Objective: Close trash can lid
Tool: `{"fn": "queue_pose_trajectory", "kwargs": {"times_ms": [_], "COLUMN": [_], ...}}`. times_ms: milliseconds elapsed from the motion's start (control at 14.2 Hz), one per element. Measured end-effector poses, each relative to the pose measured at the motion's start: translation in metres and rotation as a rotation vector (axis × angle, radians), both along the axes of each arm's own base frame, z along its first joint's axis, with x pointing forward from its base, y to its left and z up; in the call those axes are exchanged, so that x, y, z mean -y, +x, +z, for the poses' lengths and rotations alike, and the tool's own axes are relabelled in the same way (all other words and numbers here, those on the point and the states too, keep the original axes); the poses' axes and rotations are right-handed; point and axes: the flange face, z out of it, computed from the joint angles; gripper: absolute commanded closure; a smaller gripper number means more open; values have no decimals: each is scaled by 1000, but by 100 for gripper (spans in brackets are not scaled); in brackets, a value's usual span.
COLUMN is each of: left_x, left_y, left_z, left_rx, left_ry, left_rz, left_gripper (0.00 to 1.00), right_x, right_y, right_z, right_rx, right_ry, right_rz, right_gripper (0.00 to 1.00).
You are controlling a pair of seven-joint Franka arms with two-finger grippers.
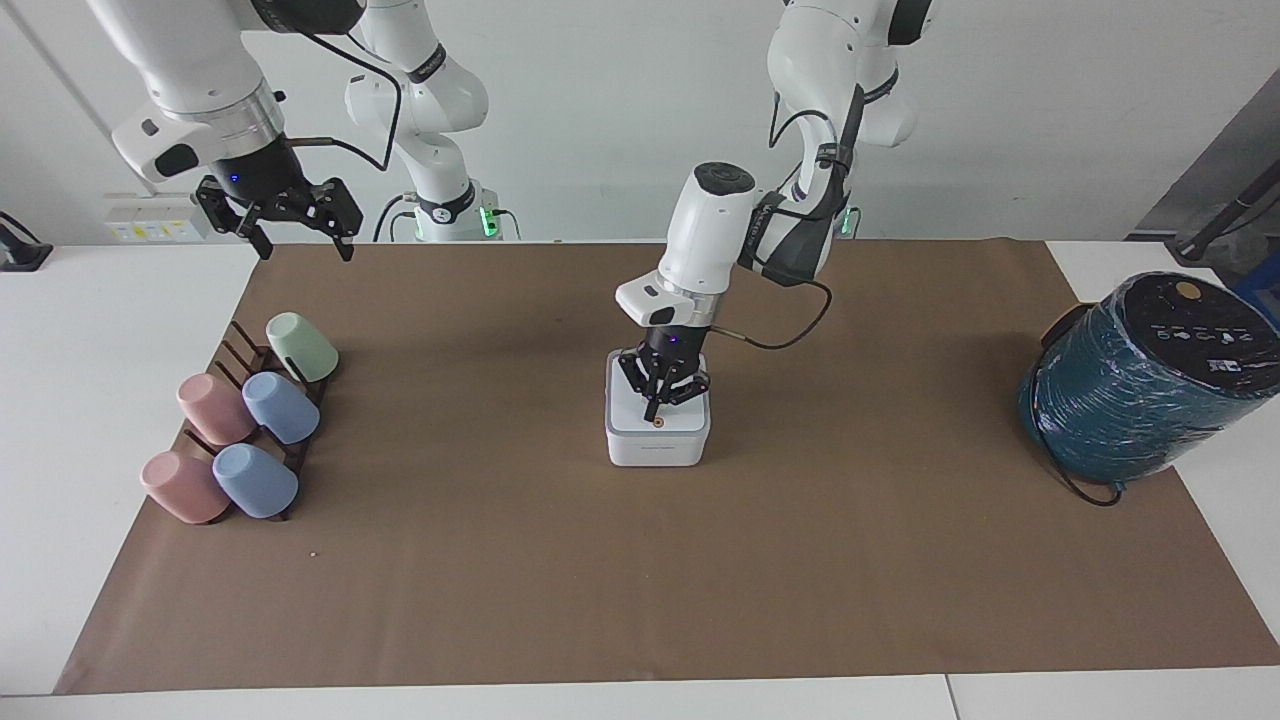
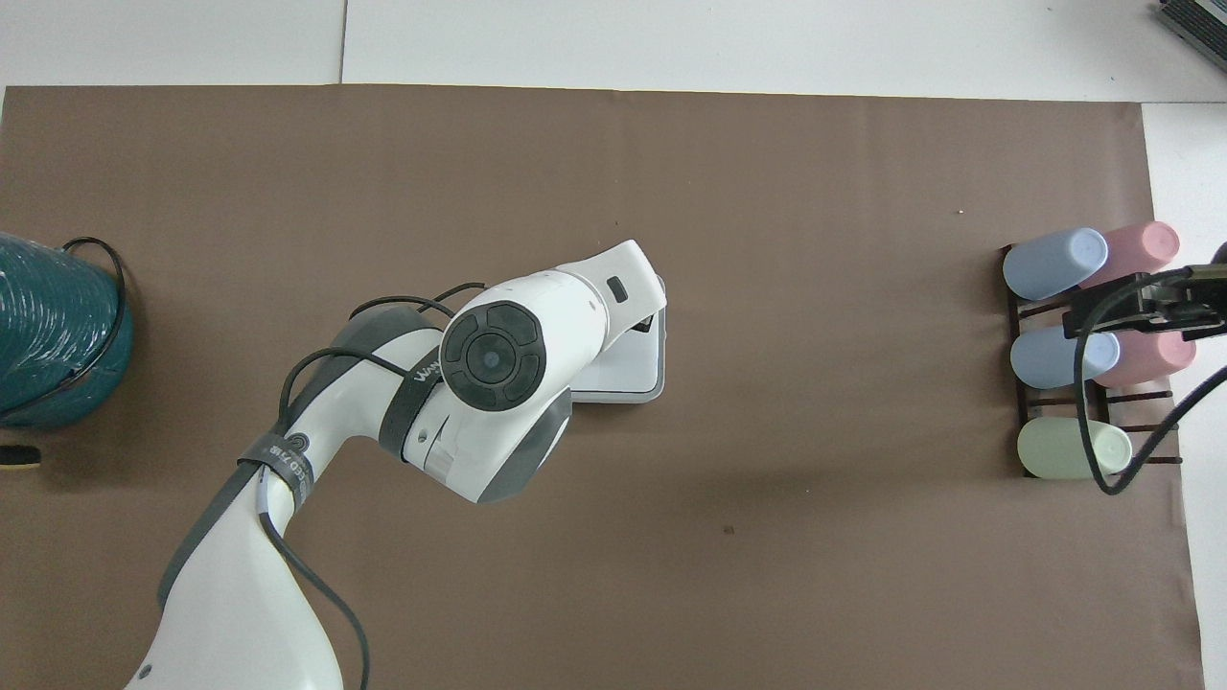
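The small white square trash can (image 1: 657, 452) stands in the middle of the brown mat. Its white lid (image 1: 628, 408) lies flat on top of it, orange dot up, and hides the contents. My left gripper (image 1: 652, 408) points down at a slant with its fingers shut, its tip on the lid just beside the orange dot. In the overhead view the left arm covers most of the can, and only a strip of the lid (image 2: 633, 369) shows. My right gripper (image 1: 300, 235) is open and empty. It waits in the air over the mat's edge at the right arm's end.
A dark rack with several pastel cups (image 1: 240, 420) lies at the right arm's end of the mat. A large teal wrapped cylinder with a black top (image 1: 1140, 390) and its cable stand at the left arm's end.
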Motion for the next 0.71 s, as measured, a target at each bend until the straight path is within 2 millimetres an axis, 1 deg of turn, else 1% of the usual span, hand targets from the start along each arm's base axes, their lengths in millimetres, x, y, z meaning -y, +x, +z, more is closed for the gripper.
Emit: {"fn": "queue_pose_trajectory", "kwargs": {"times_ms": [212,353,565,706], "left_x": [-1,-10,-43,-70], "left_y": [-1,-5,-12,-16], "left_z": [4,15,48,68], "left_rx": [-43,-111,-201,-263], "left_ry": [32,82,140,176], "left_rz": [0,6,38,68], "left_gripper": [100,100,100,100], "right_x": [0,0,0,0], "right_y": [0,0,0,0], "right_z": [0,0,0,0], "right_rx": [0,0,0,0], "right_ry": [0,0,0,0], "right_rz": [0,0,0,0], "right_gripper": [0,0,0,0]}}
